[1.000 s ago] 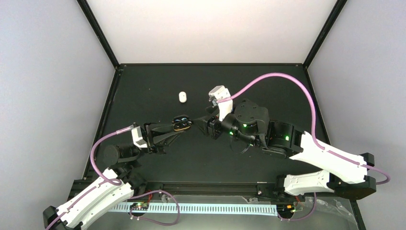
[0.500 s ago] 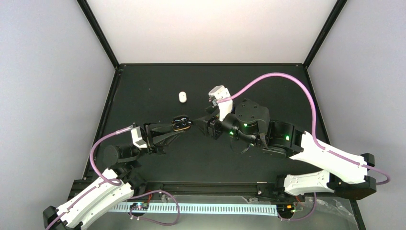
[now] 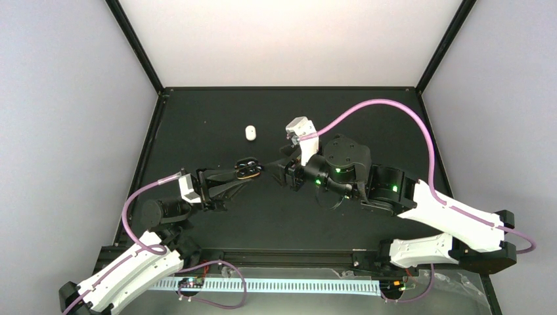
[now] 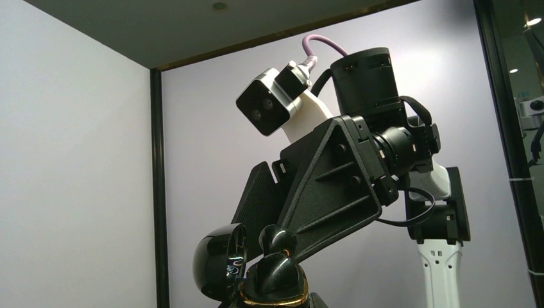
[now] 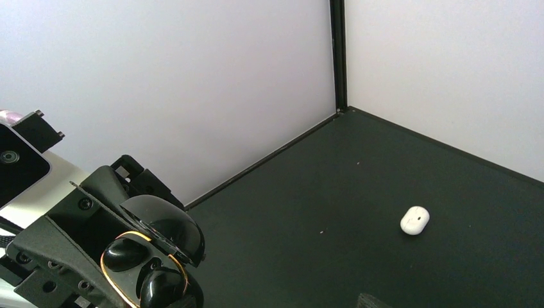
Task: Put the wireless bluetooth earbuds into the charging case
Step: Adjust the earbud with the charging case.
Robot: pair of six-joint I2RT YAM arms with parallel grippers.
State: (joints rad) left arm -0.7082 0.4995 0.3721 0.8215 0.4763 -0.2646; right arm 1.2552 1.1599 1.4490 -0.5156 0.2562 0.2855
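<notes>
My left gripper (image 3: 240, 176) is shut on the base of an open black charging case (image 3: 247, 168) with a gold rim and holds it above the table. The case also shows in the right wrist view (image 5: 157, 224) with its lid up. Two glossy black earbuds lie in its wells, one to the left (image 5: 125, 253) and one nearer (image 5: 157, 287). In the left wrist view one earbud (image 4: 277, 240) stands above the other (image 4: 276, 277). My right gripper (image 3: 278, 172) is open and empty, just right of the case. No white earbuds show.
A small closed white oval pod (image 3: 249, 132) with a seam lies on the black table behind the case; it also shows in the right wrist view (image 5: 415, 220). White walls enclose the table. The right arm's purple cable (image 3: 394, 108) loops over the back right.
Almost nothing. My left arm has drawn back a touch to the left with the case still in its grip. The right arm holds its place.
</notes>
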